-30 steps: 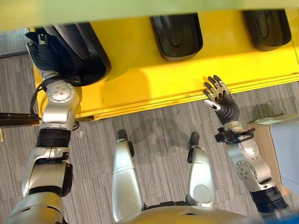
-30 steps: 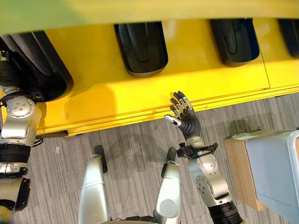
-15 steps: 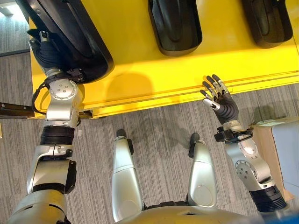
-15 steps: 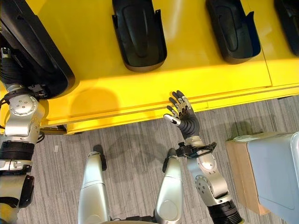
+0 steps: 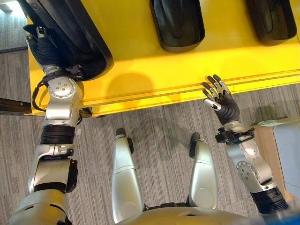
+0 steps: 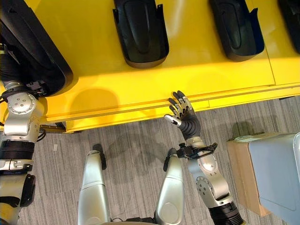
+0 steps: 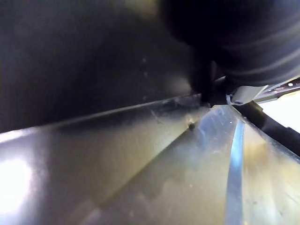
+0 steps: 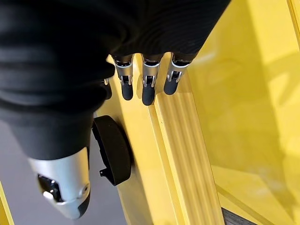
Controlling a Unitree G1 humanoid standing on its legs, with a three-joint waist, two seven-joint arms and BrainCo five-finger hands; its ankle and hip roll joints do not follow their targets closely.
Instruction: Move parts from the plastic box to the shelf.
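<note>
A yellow shelf (image 5: 140, 79) runs across the far side with black moulded parts lying on it. My left hand (image 5: 44, 49) is tucked against the large black part (image 5: 79, 33) at the shelf's left end, and that dark part (image 7: 93, 61) fills the top of the left wrist view. Three more black parts (image 5: 178, 23) (image 5: 272, 18) lie further right. My right hand (image 6: 184, 115) is open and holds nothing, its straight fingers (image 8: 145, 84) over the shelf's front edge. A black part (image 8: 112, 150) shows past them.
A grey plastic box (image 6: 276, 173) stands at the lower right on a cardboard carton (image 6: 239, 168). Grey carpet floor (image 5: 159, 126) lies between the shelf and me. A dark bar (image 5: 14, 105) sticks out at the shelf's left front corner.
The camera has tilted, so a pale band at the top has left the picture and more of the shelf shows. Both hands and the parts keep their places against the shelf.
</note>
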